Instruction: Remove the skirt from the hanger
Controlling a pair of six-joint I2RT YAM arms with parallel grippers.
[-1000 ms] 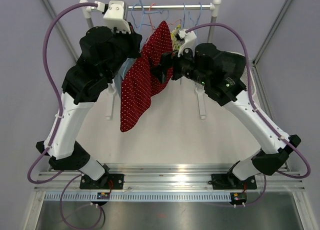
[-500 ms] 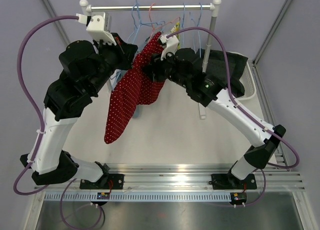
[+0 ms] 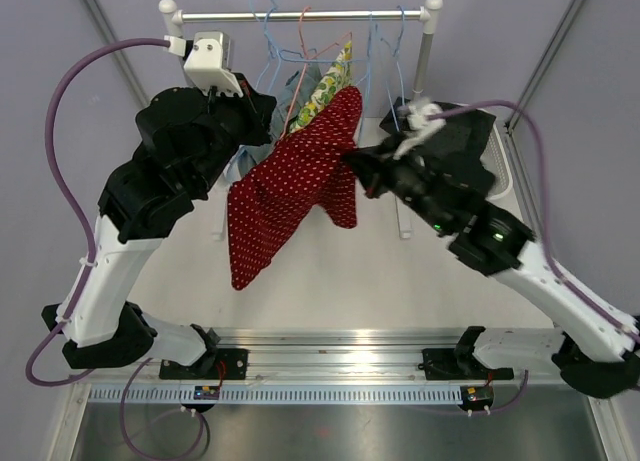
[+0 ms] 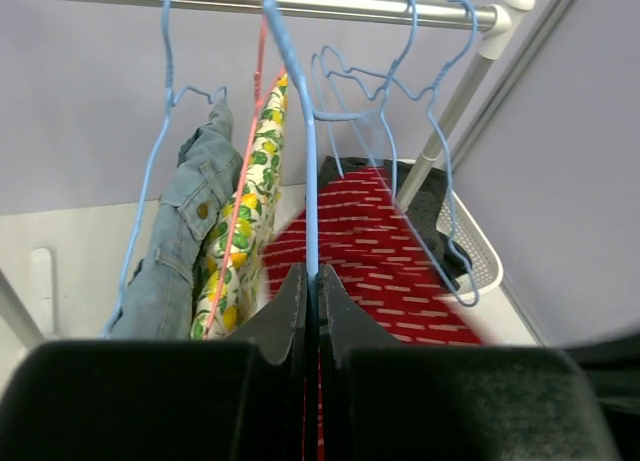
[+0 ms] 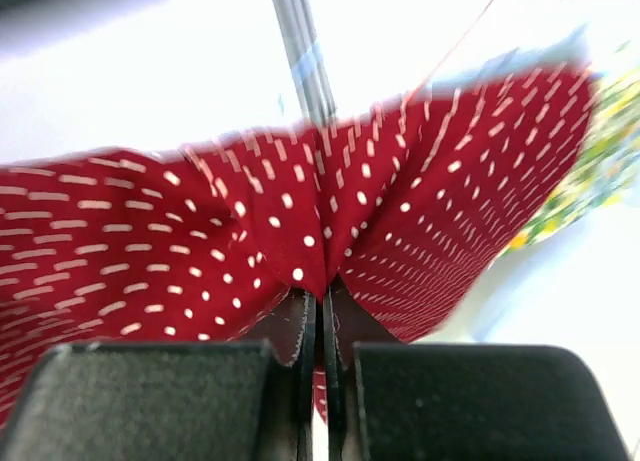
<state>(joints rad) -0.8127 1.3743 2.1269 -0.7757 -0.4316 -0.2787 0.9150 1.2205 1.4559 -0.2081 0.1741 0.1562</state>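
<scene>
Both claws clenched: left gripper on the hanger, right gripper on the skirt.
Top view: the red dotted skirt hangs below the rail, spread between the two arms, with its right edge pinched at the right gripper and its lower end dangling above the table. Left wrist: the fingers are shut on the blue hanger's wire under the rail. The skirt shows blurred behind it, beside jeans and a lemon-print cloth, with a basket at far right. Right wrist: the fingers nip a fold of skirt, cloth fanning to both sides. Whether it hangs on the hanger cannot be told.
</scene>
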